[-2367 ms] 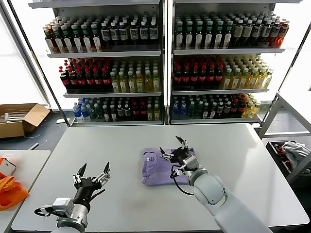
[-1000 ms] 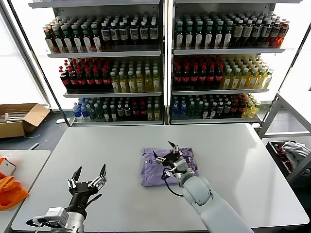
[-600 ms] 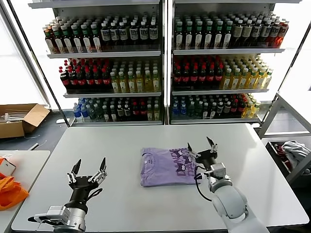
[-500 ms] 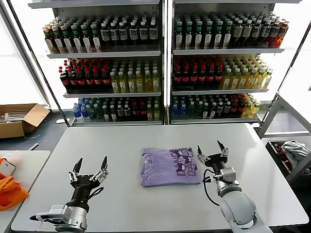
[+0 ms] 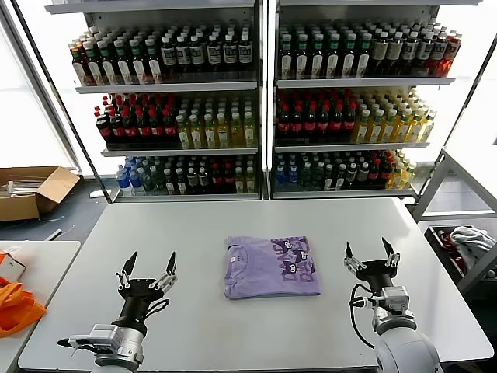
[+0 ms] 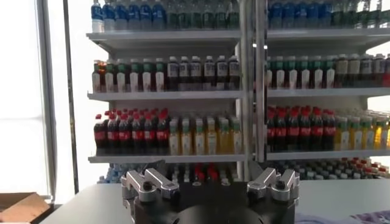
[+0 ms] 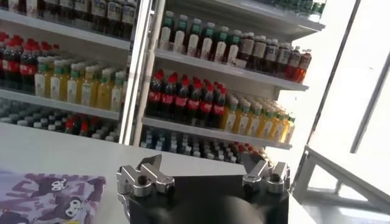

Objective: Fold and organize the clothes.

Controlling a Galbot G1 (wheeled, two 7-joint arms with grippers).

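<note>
The right tool has pulled off the shirt to the lower right of the frame, prongs apart and empty. The shirt lies folded at mid-worktop (print up), long axis left-right. It sits between the tools, nearer the right one; the left tool waits lower left, also spread.

The folded T-shirt is light lavender, with a dark purple-and-white print across its right part. It lies on a pale grey table. Both grippers, left and right, are black with silvery finger links. The shelves are grey-white, lined with bottles in red, yellow, dark brown and blue. The cardboard box is tan; the bag is orange.
</note>
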